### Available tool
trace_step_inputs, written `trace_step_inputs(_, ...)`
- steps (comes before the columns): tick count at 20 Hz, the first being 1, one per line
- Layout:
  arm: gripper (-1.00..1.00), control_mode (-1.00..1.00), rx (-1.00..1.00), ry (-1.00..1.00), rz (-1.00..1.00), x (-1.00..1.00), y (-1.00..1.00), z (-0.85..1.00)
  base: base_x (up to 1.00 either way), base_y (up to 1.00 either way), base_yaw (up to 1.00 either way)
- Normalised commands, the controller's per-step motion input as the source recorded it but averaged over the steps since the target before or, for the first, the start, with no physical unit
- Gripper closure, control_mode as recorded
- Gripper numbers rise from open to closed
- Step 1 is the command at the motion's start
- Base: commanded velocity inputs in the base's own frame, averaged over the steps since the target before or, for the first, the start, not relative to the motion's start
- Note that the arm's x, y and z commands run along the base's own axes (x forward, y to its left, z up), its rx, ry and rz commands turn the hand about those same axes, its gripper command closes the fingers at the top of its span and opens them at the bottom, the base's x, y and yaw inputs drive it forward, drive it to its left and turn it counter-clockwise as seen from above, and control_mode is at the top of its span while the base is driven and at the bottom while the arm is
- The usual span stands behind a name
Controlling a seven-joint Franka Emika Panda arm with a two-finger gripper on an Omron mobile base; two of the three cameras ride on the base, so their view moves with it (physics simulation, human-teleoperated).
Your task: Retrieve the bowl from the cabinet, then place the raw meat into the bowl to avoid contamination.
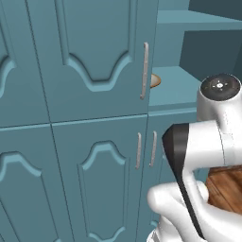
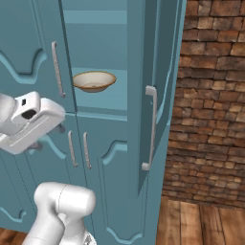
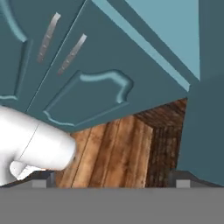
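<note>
The tan bowl (image 2: 94,80) with its darker rim sits on a teal shelf inside the cabinet (image 2: 28,48), whose right upper door (image 2: 158,72) stands swung open. In the left base view only the bowl's edge (image 1: 155,80) peeks out past a closed cabinet (image 1: 94,56) door. My gripper (image 2: 48,138) hangs in front of the closed doors, lower than the bowl and to its left. In the hand view the gripper (image 3: 113,180) has its fingertips (image 3: 41,180) far apart, open and empty, pointing at the lower doors and floor. The raw meat is out of view.
A red brick wall (image 2: 210,95) stands right of the cabinet. The open door's long silver handle (image 2: 151,127) juts toward me. Wooden floor (image 2: 201,225) lies below. My own white arm (image 1: 198,156) fills the lower right of the left base view.
</note>
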Motion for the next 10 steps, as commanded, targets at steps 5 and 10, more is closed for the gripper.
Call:
trace_step_inputs(5, -1.0, -1.0, 0.37, -0.29, -0.08, 0.0, 0.1, 0.0, 0.0, 0.0, 0.0)
trace_step_inputs(10, -1.0, -1.0, 0.28, -0.35, -0.16, 0.06, 0.19, 0.0, 0.0, 0.0, 0.0)
